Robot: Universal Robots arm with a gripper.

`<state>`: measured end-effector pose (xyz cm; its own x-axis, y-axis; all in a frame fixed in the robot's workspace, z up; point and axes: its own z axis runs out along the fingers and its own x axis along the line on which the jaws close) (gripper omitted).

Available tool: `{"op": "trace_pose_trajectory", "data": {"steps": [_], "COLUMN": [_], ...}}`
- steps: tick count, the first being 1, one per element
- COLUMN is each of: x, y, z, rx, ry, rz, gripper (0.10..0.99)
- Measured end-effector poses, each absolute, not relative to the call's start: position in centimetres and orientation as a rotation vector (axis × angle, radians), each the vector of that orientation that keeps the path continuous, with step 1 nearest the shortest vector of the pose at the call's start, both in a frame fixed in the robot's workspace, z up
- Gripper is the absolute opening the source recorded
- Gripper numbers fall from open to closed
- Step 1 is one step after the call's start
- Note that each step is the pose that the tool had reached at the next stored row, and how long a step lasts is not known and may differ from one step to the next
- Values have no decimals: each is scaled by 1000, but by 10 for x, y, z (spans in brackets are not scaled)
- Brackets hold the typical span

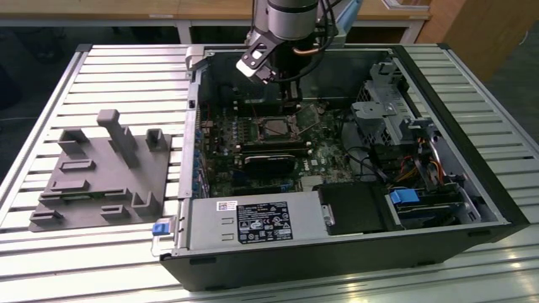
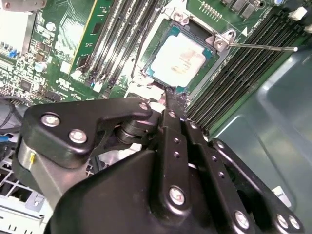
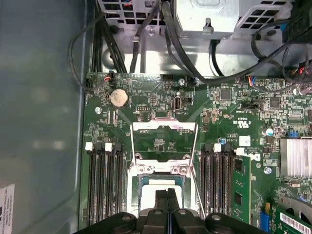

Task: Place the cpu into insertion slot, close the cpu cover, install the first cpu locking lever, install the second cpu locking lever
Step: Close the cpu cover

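Already the cpu (image 2: pixel 183 53) lies flat in the insertion slot (image 2: pixel 197 33), so I judge the first step done. The cpu cover (image 3: pixel 165 126) stands open just beside the slot, and a locking lever (image 2: pixel 263 47) sticks out free near it; both are not yet done. My gripper (image 3: pixel 167 194) points straight down at the slot's edge, fingers pressed together, holding nothing.

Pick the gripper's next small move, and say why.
Probably shift to the cpu cover and start tipping it down. The cpu already lies in the insertion slot, the cover stands swung open beside it, and the gripper, fingers together, hangs at the cpu's edge, apparently holding nothing.
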<state>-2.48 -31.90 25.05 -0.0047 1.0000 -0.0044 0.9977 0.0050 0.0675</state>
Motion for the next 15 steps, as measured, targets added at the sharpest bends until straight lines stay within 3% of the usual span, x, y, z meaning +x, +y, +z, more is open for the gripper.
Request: {"op": "trace_pose_trajectory", "data": {"steps": [15], "x": [4], "y": [-319], "z": [253], "rx": [2183], "ry": [2193], "rz": [66], "gripper": [106]}}
